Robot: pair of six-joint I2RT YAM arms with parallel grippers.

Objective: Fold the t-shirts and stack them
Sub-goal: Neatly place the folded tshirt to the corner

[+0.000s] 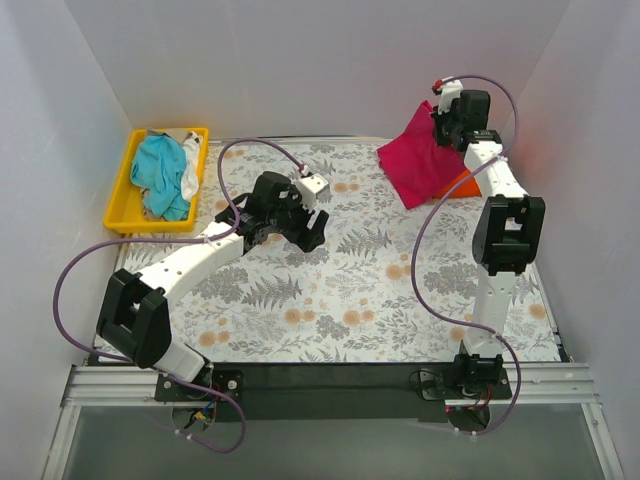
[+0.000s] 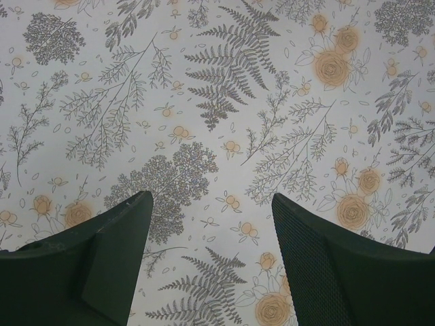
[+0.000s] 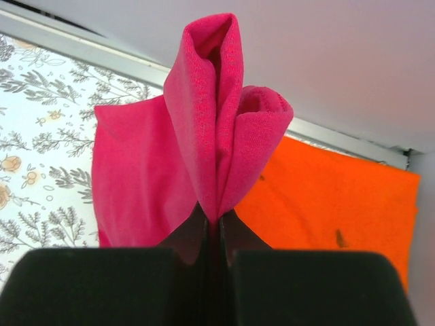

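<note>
The floral table (image 1: pixel 350 300) fills most of the top view, and every shirt sits at its far edge. The left arm (image 1: pixel 180 265) reaches to the table's middle, and the right arm (image 1: pixel 505 230) stretches to its far right corner.

At that corner the magenta shirt (image 1: pixel 415 160) is lifted by a pinched fold. Its long axis slopes from the raised pinch down toward the table's centre, where its lower part rests on the cloth. Sleeves and collar cannot be made out, and in the right wrist view its lower edge is hidden behind the gripper body.

The yellow tray (image 1: pixel 118 188) lies at the table's far left corner, holding a crumpled teal shirt (image 1: pixel 160 175). A white shirt (image 1: pixel 192 170) beside it is largely covered.

The orange shirt (image 1: pixel 462 183) lies flat under the magenta one. Only 1 small wedge shows from above, and the wrist view cuts it off at the bottom.

The right gripper (image 3: pixel 216 221) is clamped tight on the magenta fold. The left gripper (image 2: pixel 211 197) hangs above bare table with its 2 fingers (image 2: pixel 122 238) spread wide, holding nothing.
</note>
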